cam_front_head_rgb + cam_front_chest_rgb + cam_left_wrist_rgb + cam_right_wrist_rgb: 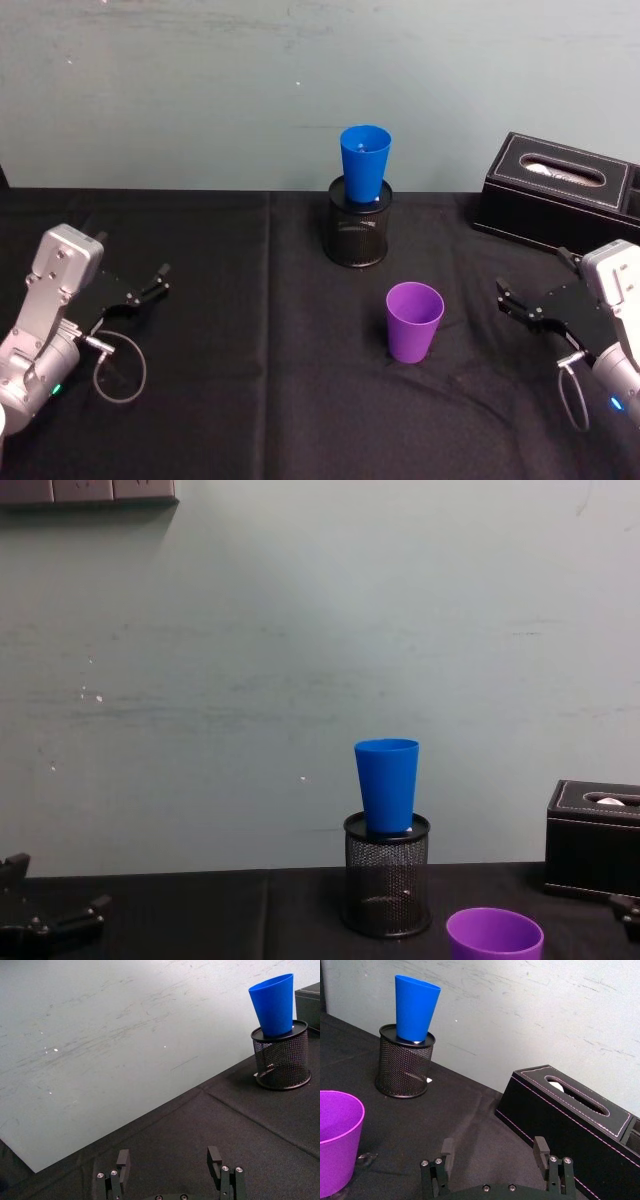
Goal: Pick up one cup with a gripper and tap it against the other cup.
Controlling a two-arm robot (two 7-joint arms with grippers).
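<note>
The purple cup [414, 322] stands upright on the black tablecloth, near the middle; it also shows in the right wrist view [335, 1135] and the chest view [494, 938]. Behind it the blue cup [365, 163] stands upright on top of an upturned black wire-mesh pen holder [357, 235], seen too from the left wrist [275, 1005]. My right gripper [505, 298] is open and empty, right of the purple cup and apart from it, with both fingers spread wide [493, 1149]. My left gripper [158, 281] rests far left, open and empty [168, 1160].
A black leather tissue box [560, 190] sits at the back right, close behind my right gripper. A pale green wall [300, 630] rises behind the table. Open black cloth [250, 400] lies between the left gripper and the cups.
</note>
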